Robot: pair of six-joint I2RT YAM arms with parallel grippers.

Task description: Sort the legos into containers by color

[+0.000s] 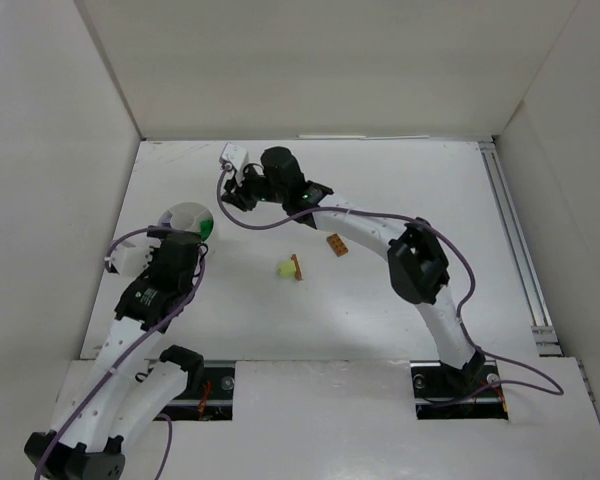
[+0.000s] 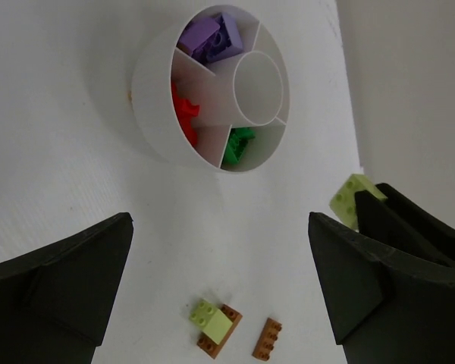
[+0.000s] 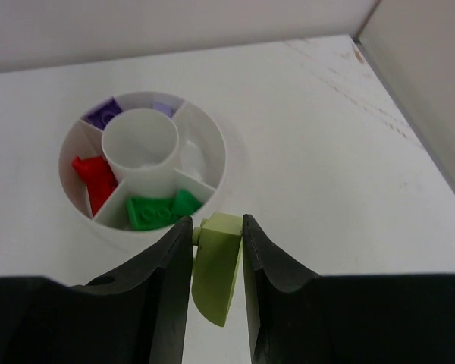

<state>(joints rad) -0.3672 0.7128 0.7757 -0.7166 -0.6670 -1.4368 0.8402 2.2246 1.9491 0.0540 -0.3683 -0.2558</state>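
Observation:
The container (image 2: 155,114) is a round white tray with wedge compartments around a centre cup. Purple legos (image 2: 208,38), red legos (image 2: 183,114) and green legos (image 2: 239,144) lie in separate wedges. My right gripper (image 3: 217,227) is shut on a pale green lego (image 3: 218,265), just off the container's rim (image 3: 226,163) beside the green wedge. My left gripper (image 2: 220,280) is open, empty, on the container's near side (image 1: 185,212). A pale green lego stacked on a brown one (image 2: 216,327) and an orange-brown lego (image 2: 268,338) lie on the table.
White walls enclose the table (image 1: 380,300) at the back and both sides. A metal rail (image 1: 515,250) runs along the right edge. The two arms stand close together by the container, with my right gripper (image 1: 230,195) just right of it.

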